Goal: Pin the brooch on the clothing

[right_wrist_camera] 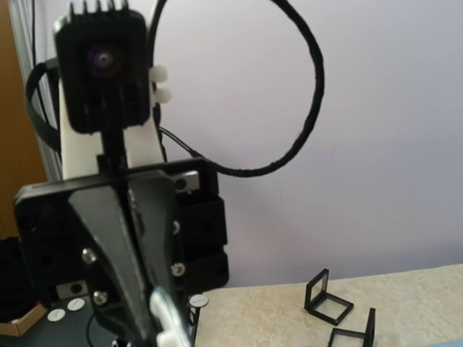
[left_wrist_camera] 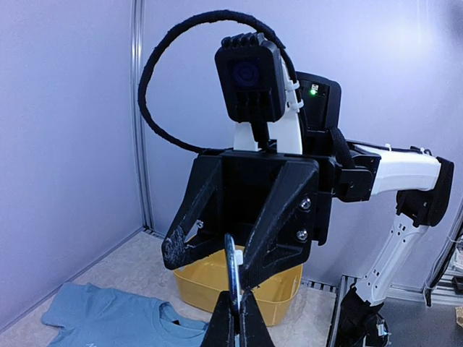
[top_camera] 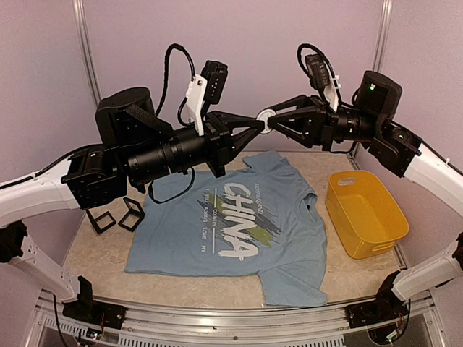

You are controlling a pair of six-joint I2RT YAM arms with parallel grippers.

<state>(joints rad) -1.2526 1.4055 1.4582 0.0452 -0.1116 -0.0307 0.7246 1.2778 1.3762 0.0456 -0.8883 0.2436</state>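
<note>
The brooch [top_camera: 265,120] is hanging in mid-air, well above the T-shirt [top_camera: 217,238], pinched edge-on in the left gripper [left_wrist_camera: 233,298], whose fingertips are pressing together on its rim. The right gripper [top_camera: 275,120] is facing it nose to nose, jaws standing apart, one on each side of the little disc. So this looks like a handover or a two-handed go at the pin, with nothing on the fabric yet. Next, I'd say, the right jaws need a square hold on the badge before either arm is heading down to the blue shirt lying flat below.
</note>
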